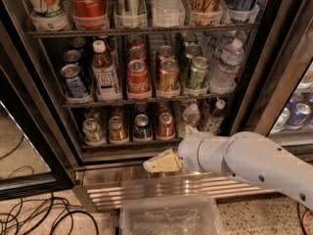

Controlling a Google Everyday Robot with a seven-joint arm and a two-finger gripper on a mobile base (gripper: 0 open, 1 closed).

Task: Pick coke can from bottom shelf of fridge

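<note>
Speckled floor at the bottom of the view, with dark cables point(34, 219) looped at lower left and a clear plastic bin point(168, 218) at centre bottom, just in front of the fridge point(146, 192); fridge door open, its shiny ribbed steel base running across the view above the bin; three wire racks visible, all stocked. Bottom shelf point(124, 144), front row left to right: silver-green can point(92, 130), gold-orange can point(117, 129), blue can point(142, 127), coke can point(165, 125), then a clear water bottle and a dark bottle toward the right side. Coke can stands upright, silver top and tab facing the camera, just beside the blue can on its left and near a bottle on its right; more cans stand in the dim rows behind it. Rack above holds a blue can point(74, 81), a white-capped bottle point(105, 75), a bolder red Coca-Cola can point(138, 78), a gold can point(168, 76), a green can point(197, 73) and a water bottle point(226, 66). White arm point(244, 160) enters from the right edge and reaches leftward across the lower front of the fridge; claw point(161, 163), cream-coloured, sits at its tip in front of the steel sill, below the bottom shelf's front rail and roughly under the coke can; claw and can are apart, not touching; the claw is open.
</note>
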